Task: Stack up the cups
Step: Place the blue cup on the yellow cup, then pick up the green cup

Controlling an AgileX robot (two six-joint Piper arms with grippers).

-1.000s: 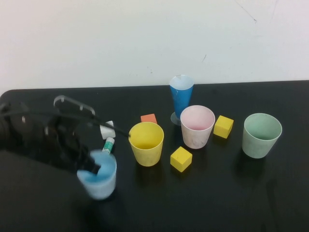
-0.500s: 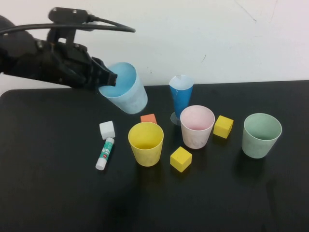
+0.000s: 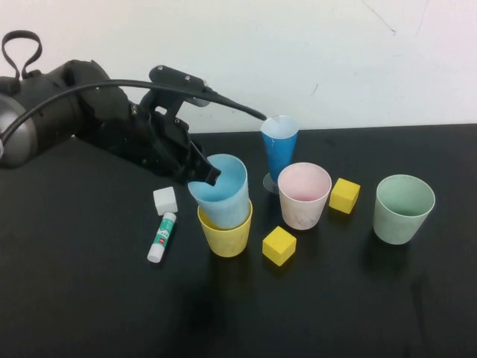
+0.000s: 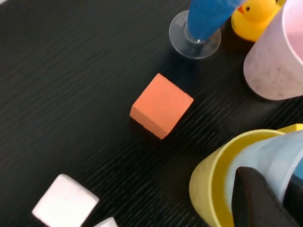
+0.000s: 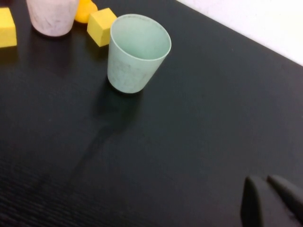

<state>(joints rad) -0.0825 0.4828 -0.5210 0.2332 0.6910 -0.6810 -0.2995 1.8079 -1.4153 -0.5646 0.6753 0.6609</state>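
My left gripper (image 3: 209, 177) is shut on the rim of the light blue cup (image 3: 222, 195), which sits tilted with its base inside the yellow cup (image 3: 226, 237) at the table's middle. In the left wrist view one finger (image 4: 258, 201) presses the blue cup's wall (image 4: 265, 163) inside the yellow cup (image 4: 213, 182). The pale pink cup (image 3: 304, 195) stands to the right, and the pale green cup (image 3: 403, 208) further right. My right gripper (image 5: 270, 198) is shut and empty above bare table, away from the green cup (image 5: 135, 52); it is outside the high view.
A tall blue cone glass (image 3: 279, 149) stands behind the pink cup. Two yellow cubes (image 3: 279, 245) (image 3: 344, 195), a white cube (image 3: 165, 200) and a glue stick (image 3: 162, 237) lie around the cups. An orange cube (image 4: 161, 105) and a yellow duck (image 4: 255, 16) show by the wrist.
My left gripper lifted the light blue cup from the front left, carried it up and rightward, then lowered it into the yellow cup. The orange cube is now hidden behind it.
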